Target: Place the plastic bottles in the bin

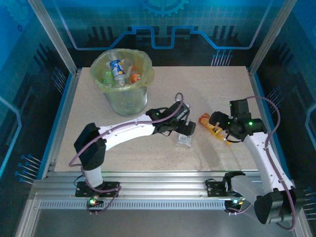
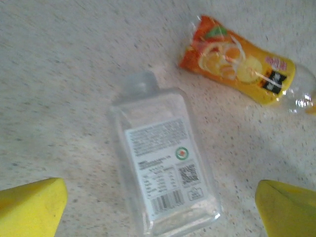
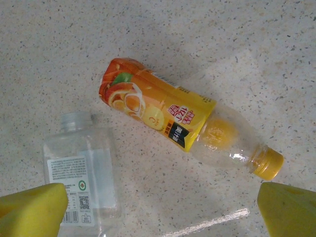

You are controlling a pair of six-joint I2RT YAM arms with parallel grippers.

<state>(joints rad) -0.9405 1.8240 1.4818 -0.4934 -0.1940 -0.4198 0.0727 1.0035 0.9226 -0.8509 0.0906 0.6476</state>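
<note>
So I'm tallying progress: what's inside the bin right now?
Inside the bin, a blue-labelled bottle and an orange-labelled bottle lie on top, within the yellow-green liner. Whatever sits beneath them is covered, so the full count can't be told.

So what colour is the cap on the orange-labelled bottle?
The cap is yellow-orange, best seen in the right wrist view.

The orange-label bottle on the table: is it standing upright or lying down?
Lying down. The orange-label bottle rests lengthwise on the table, its yellow cap pointing sideways.
</note>
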